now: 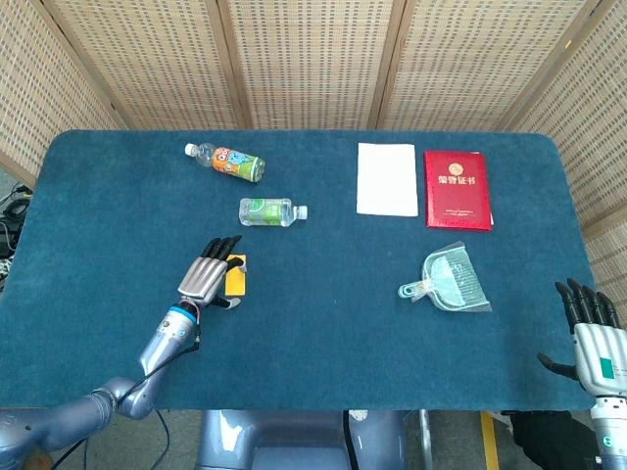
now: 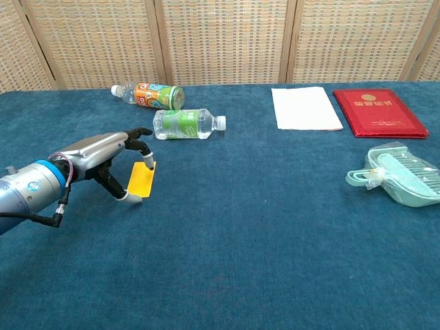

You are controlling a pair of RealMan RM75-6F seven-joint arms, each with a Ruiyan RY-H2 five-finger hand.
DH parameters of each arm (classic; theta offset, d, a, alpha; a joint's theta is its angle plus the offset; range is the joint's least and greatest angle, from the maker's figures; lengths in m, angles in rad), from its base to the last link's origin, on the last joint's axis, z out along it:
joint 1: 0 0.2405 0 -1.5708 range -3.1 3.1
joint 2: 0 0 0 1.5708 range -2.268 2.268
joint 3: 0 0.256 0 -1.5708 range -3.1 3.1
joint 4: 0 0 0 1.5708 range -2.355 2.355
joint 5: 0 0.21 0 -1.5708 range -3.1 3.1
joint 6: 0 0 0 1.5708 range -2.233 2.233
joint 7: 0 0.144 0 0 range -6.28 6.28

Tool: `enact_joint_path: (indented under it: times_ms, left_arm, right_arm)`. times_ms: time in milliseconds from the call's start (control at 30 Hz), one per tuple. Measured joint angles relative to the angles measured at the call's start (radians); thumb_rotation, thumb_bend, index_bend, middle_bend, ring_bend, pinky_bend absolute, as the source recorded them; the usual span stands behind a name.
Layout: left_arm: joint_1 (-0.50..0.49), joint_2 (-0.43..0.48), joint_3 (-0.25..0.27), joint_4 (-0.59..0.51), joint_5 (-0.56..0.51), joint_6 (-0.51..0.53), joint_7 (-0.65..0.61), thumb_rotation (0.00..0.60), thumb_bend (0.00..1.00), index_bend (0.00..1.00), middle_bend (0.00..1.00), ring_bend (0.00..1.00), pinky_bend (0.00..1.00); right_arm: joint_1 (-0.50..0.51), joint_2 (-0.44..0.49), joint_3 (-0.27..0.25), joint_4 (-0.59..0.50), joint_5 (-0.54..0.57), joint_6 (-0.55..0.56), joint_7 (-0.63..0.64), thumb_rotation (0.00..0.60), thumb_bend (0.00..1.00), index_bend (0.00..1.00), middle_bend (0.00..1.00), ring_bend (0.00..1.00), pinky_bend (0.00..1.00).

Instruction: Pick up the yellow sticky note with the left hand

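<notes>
The left hand (image 2: 103, 159) brackets the flat yellow rectangular sticky note (image 2: 141, 178) at the blue tabletop's (image 2: 275, 227) nine o'clock, fingertip and thumb at opposite ends, seemingly poised to pinch; whether it grips is unclear.

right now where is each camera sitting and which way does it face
Head view: sits high above the near edge, looking steeply down on the blue table; shows the left hand and forearm over the yellow sticky note, and the right hand at the lower right corner.
Chest view: sits low at the near edge, looking across the table toward the wicker screens; shows only the left hand and forearm.
Shared: left hand, note, both bottles, white paper, red booklet, dustpan.
</notes>
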Motion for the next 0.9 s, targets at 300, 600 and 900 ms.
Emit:
enact_joint_path:
  times_ms: [300, 600, 900]
  left_arm:
    - [-0.007, -0.001, 0.002, 0.014, -0.019, -0.008, 0.003, 0.6, 0.16, 0.41, 0.0, 0.0, 0.0]
    - [-0.014, -0.026, 0.005, 0.047, -0.033, -0.011, 0.017, 0.6, 0.15, 0.4, 0.0, 0.0, 0.0]
    - [-0.029, -0.036, 0.0, 0.086, -0.044, -0.019, 0.019, 0.6, 0.16, 0.4, 0.0, 0.0, 0.0]
  right_arm:
    - [0.002, -0.001, -0.003, 0.0, 0.002, -0.004, -0.004, 0.6, 0.0, 0.04, 0.0, 0.0, 0.0]
    - [0.003, -0.001, -0.004, 0.001, 0.004, -0.005, -0.003, 0.6, 0.0, 0.04, 0.0, 0.0, 0.0]
    - [0.004, 0.004, -0.004, 0.0, 0.005, -0.008, 0.006, 0.6, 0.0, 0.04, 0.0, 0.0, 0.0]
